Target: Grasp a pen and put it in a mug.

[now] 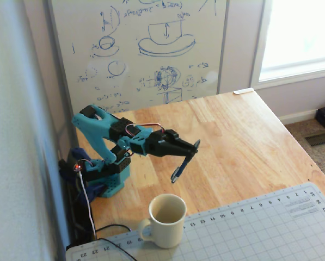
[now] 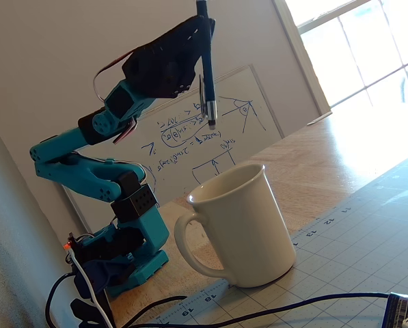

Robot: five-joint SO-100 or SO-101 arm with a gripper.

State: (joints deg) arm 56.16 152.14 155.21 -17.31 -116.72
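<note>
In both fixed views my black gripper (image 1: 194, 147) (image 2: 202, 27) is shut on the dark pen (image 1: 181, 166) (image 2: 207, 75). The pen hangs nearly upright from the jaws, silvery tip down, in the air. The cream-white mug (image 1: 166, 222) (image 2: 241, 229) stands upright on the grey cutting mat (image 1: 249, 228), its handle to the left in both views. The pen's tip is above the mug's rim and behind it, over the wooden table, not inside the mug.
The teal arm base (image 1: 105, 174) (image 2: 121, 256) stands at the table's left edge with black and white cables (image 2: 190, 311) beside it. A whiteboard (image 1: 140, 49) leans against the wall behind. The wooden tabletop (image 1: 244, 141) stretches right.
</note>
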